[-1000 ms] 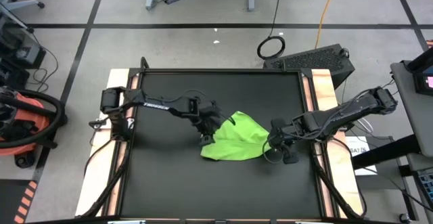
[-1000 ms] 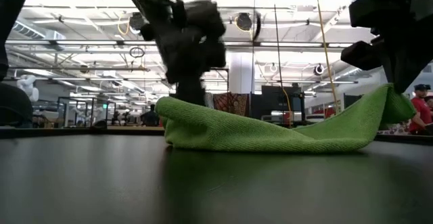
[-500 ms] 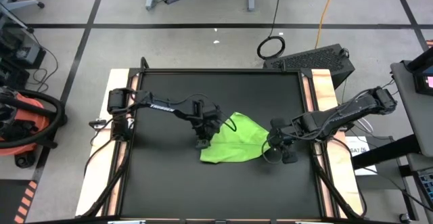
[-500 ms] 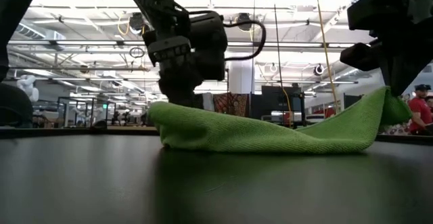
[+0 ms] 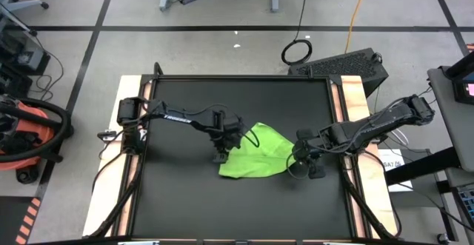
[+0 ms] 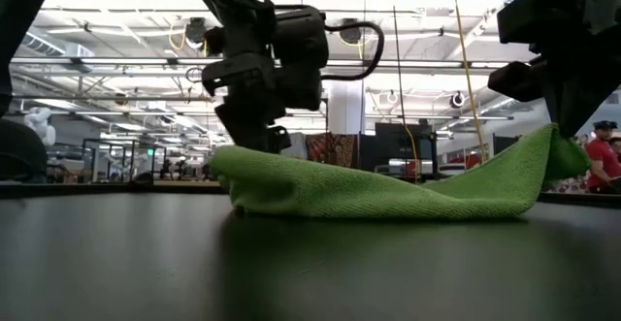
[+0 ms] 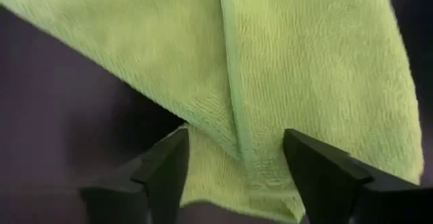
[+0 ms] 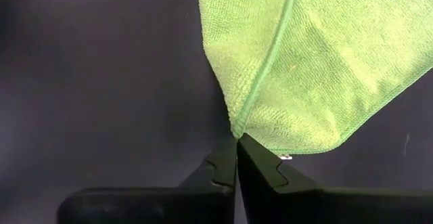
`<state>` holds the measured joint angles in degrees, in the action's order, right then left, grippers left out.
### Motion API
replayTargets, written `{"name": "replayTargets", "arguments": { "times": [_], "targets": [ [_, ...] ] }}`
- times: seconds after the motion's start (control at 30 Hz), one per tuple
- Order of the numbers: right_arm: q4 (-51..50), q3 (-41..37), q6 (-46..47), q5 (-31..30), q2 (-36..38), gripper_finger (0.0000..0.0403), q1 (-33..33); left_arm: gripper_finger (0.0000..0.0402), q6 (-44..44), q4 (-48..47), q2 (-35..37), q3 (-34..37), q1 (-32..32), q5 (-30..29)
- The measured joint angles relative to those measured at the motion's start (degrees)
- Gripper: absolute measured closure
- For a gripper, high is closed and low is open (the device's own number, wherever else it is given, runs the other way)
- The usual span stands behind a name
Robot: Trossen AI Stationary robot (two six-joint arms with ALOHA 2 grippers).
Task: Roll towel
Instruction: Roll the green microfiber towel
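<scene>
The lime-green towel (image 5: 258,153) lies crumpled and partly folded on the black mat (image 5: 178,193) at mid-table. It also shows in the low view (image 6: 388,190). My left gripper (image 5: 222,153) is open above the towel's left end. In the left wrist view (image 7: 233,153) its fingers stand on either side of a folded, hemmed corner (image 7: 247,163); I cannot tell whether they touch it. My right gripper (image 5: 295,161) is shut on the towel's right end. My right gripper pinches the towel's right corner (image 8: 238,126) between its two fingers, where a hemmed edge runs into them. The fingers come from above. That corner (image 6: 553,151) is held up off the mat, and the cloth slopes down from it to the part lying flat.
The mat's bare black surface lies all around the towel, widest toward the near edge (image 5: 237,215). Wooden table strips (image 5: 355,97) border the mat left and right. A black case (image 5: 344,64) sits beyond the far right corner.
My left gripper has drawn back a little toward the table's left edge and now stands just above the towel's left end. That end has sunk a little and spread slightly leftward. The lifted right corner has stayed in place.
</scene>
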<state>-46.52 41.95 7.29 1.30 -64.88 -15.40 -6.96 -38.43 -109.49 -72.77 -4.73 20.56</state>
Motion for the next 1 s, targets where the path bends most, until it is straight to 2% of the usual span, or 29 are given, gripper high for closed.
{"name": "replayTargets", "arguments": {
  "times": [0.1, 0.37, 0.5, 0.63, 0.77, 0.9, 1.0],
  "targets": [
    [0.04, 0.0, 0.92, -0.1, 0.2, 0.0354, 0.0, 0.0145, 0.36, -1.2, 0.07, 0.0, 0.0, -0.02],
    [2.74, 0.02, 4.06, 0.31, 0.7, 0.0189, -0.07, 0.0144, 1.7, -1.06, 4.78, -0.07, 0.0, -3.79],
    [5.4, -0.55, 3.8, 0.33, -0.12, 0.0158, -0.09, 0.0144, 1.68, 1.19, 6.71, -0.09, 0.18, -4.68],
    [6.3, -2.8, 4.12, 0.31, -2.29, 0.0168, -0.09, 0.0144, 0.89, 3.69, 6.51, -0.07, 1.15, -3.08],
    [7.61, -4.63, 6.16, 0.33, -3.73, 0.0202, -0.09, 0.0144, -0.33, 5.89, 5.44, 0.01, 2.18, -2.54],
    [11.31, -4.76, 6.24, 0.45, -4.02, 0.0261, -0.09, 0.0144, -1.36, 8.86, 5.62, -0.09, 2.27, -2.07],
    [13.83, -4.74, 4.51, 1.53, -4.02, 0.0328, -0.07, 0.0144, -1.34, 12.37, 5.29, -0.04, 1.84, 0.7]
  ]
}}
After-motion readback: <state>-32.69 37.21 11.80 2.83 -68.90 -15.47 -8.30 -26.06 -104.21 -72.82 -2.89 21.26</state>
